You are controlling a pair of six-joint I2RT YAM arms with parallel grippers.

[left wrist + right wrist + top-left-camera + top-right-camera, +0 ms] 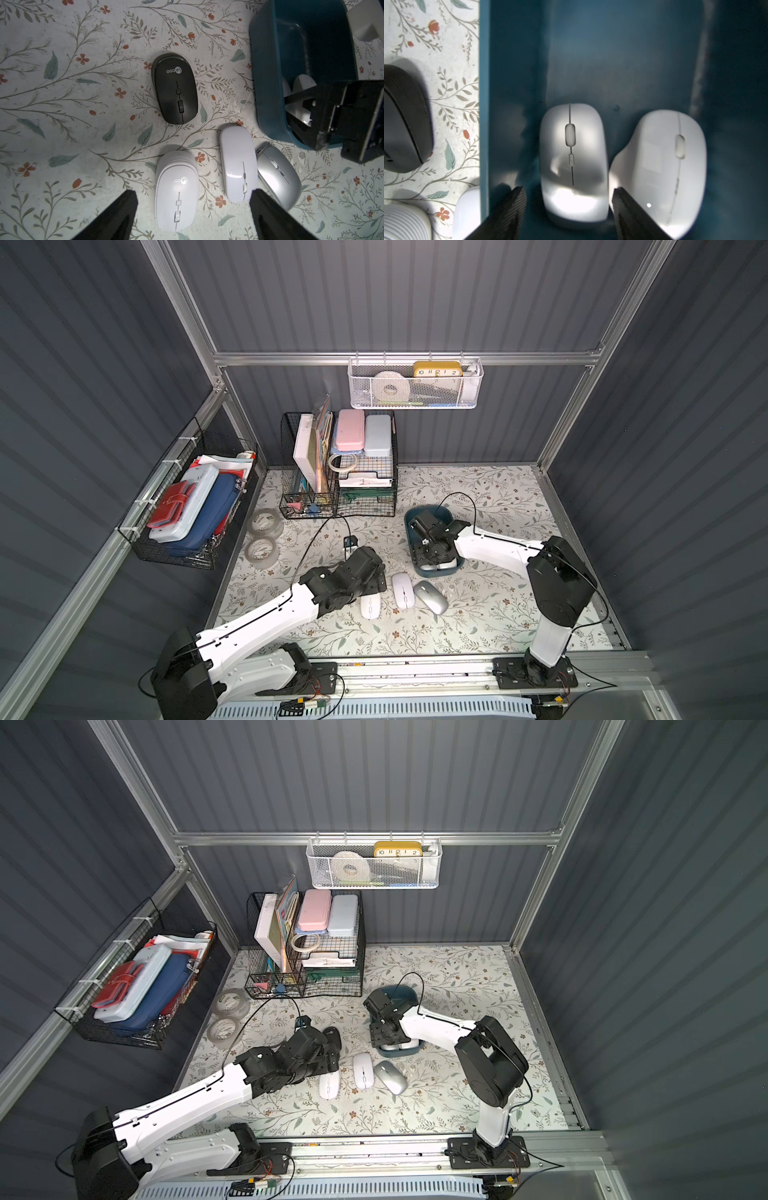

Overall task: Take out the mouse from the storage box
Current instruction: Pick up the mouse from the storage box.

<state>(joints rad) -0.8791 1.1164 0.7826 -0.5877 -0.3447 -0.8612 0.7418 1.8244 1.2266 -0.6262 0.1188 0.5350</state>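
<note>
The dark teal storage box (441,511) stands on the floral mat right of centre. Two pale mice lie side by side at its near end: a silvery-white mouse (573,162) and a white mouse (668,166). My right gripper (569,191) is down inside the box and open, its fingers on either side of the silvery-white mouse's rear. My left gripper (193,192) hangs open over a white mouse (176,191) lying on the mat, with a gap on both sides.
On the mat beside the box lie a black mouse (176,91), a slim white mouse (402,590) and a silver mouse (431,596). Two tape rolls (265,523) sit at the left. A black wire organizer (338,464) stands behind, with baskets on the walls.
</note>
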